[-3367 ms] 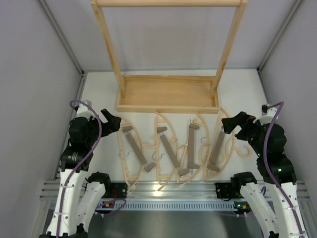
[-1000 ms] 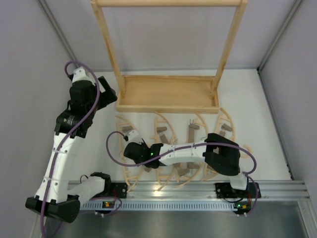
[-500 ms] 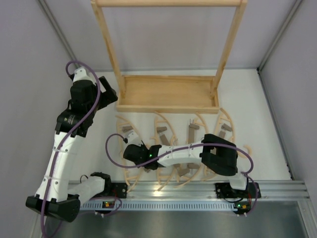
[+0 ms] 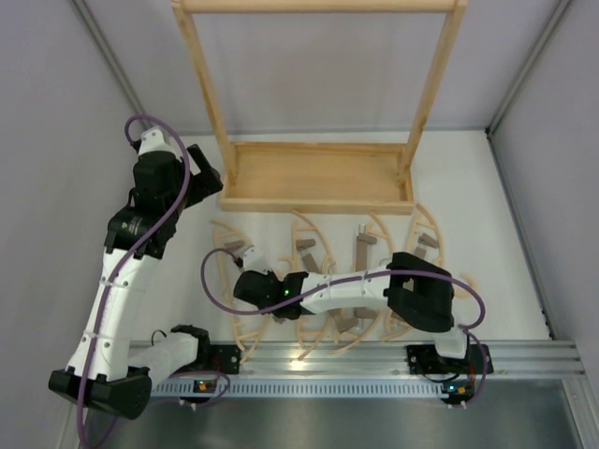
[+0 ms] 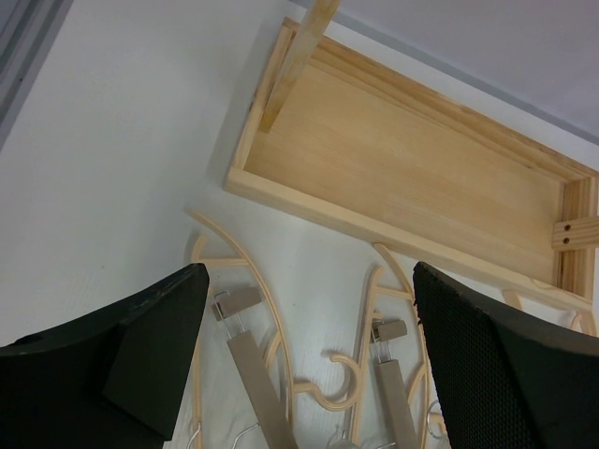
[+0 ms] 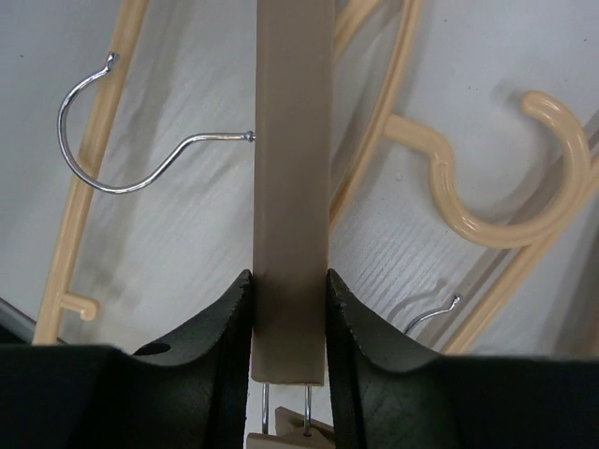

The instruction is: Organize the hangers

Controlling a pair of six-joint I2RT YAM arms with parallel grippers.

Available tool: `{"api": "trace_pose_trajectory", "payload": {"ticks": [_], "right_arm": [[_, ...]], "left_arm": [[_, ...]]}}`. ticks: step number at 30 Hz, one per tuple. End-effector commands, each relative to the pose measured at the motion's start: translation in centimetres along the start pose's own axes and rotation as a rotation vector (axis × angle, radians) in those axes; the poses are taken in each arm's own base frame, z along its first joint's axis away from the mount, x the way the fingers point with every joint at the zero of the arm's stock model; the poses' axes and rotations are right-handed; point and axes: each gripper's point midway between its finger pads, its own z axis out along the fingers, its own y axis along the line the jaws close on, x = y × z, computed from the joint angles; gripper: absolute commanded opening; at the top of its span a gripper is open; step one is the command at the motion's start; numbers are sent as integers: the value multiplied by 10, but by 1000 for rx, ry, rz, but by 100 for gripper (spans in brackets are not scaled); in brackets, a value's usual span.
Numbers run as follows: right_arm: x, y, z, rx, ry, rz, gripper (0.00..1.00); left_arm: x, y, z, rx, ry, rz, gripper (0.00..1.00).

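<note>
The right gripper is clamped on a straight brown-grey clamp bar. Its two black fingers press against the bar's long sides close to one end. The bar's small metal hook sticks out sideways above the white table. Just beside the bar lies a pale curved coat hanger, its wooden hook curling away from the bar. In the top view the right arm reaches leftward across the row of hangers, which lie on the table between the rack's tray base and the metal rail at the near edge. The grip falls at the left part of that row.

The left gripper hangs with its jaws spread wide, holding nothing. It is above the table near the left front corner of the tray base. Below it its wrist camera shows the far ends of two coat hangers and two clamp bars. The wooden rack rises upright from the tray base.
</note>
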Motion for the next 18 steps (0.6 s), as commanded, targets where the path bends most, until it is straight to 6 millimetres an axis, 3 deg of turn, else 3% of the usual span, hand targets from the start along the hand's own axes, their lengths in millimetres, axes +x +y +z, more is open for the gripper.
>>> {"api": "trace_pose_trajectory", "payload": {"ticks": [1, 11, 15, 18], "right_arm": [[-51, 9, -49, -54, -127, 74, 2], [-87, -11, -100, -61, -214, 174, 0], [-99, -36, -111, -53, -234, 239, 0], [-112, -68, -119, -53, -250, 310, 0]], "left_arm": [[-8, 2, -5, -4, -33, -8, 94], [-16, -1, -11, 11, -55, -16, 94], [-25, -13, -20, 66, -72, -34, 94], [-32, -26, -30, 133, -75, -43, 93]]}}
